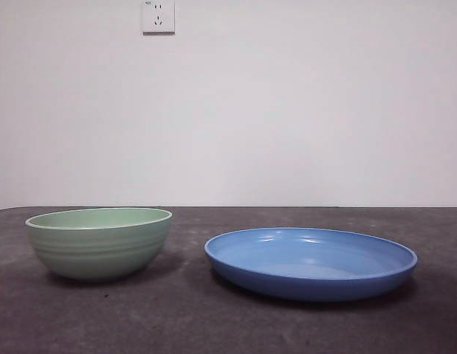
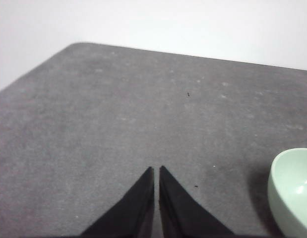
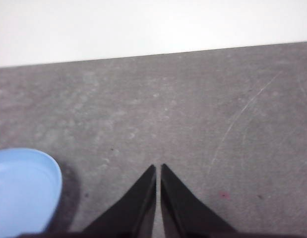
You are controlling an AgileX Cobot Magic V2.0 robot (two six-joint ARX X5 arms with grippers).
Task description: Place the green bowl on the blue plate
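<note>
The green bowl (image 1: 100, 241) stands upright on the dark table at the left of the front view, empty. To its right, a small gap away, lies the blue plate (image 1: 311, 261), wide, shallow and also empty. Neither arm shows in the front view. In the left wrist view my left gripper (image 2: 156, 168) hovers above bare table with its jaws shut and nothing between them; the bowl's rim (image 2: 293, 191) peeks in at one side. My right gripper (image 3: 158, 166) is likewise shut and empty over the table, with the plate's edge (image 3: 23, 191) off to its side.
The grey table (image 1: 228, 324) runs back to a white wall carrying a power socket (image 1: 158, 16). The table's rounded corner (image 2: 76, 47) shows in the left wrist view.
</note>
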